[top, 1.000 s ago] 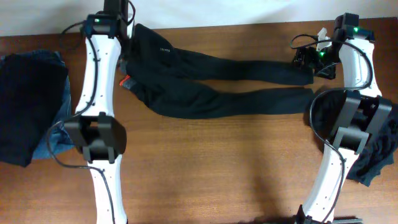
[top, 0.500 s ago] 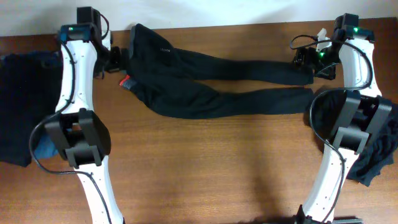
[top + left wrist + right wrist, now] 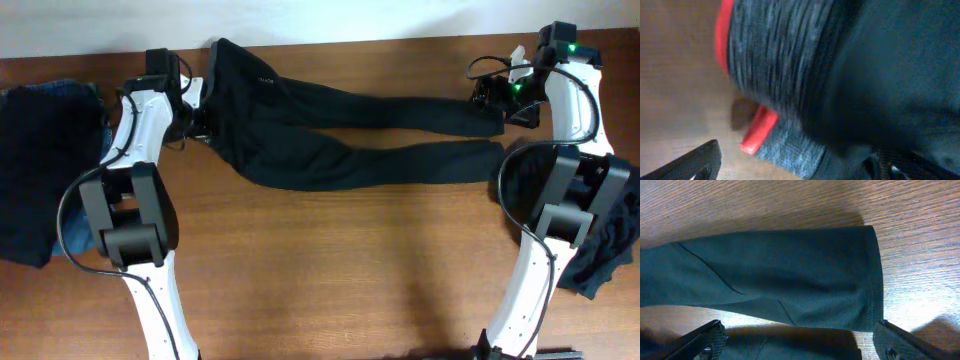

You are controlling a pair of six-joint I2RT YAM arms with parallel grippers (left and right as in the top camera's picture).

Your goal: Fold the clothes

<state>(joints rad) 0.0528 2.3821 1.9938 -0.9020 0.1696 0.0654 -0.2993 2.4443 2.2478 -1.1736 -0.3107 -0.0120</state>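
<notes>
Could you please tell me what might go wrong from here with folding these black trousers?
1. The open right gripper sits by the upper leg's hem only; closing could leave the lower leg behind.
2. The open left gripper is at the bunched grey waistband; it may pinch just one layer, so the trousers fold crooked.

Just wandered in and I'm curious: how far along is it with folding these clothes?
Possibly done: the dark stack at the left edge looks squared off. In hand: the black trousers lie flat, unfolded; the left claw is open at the grey waistband, the right claw open over a leg cuff. Left: folding them, plus the rumpled heap at the right edge.
</notes>
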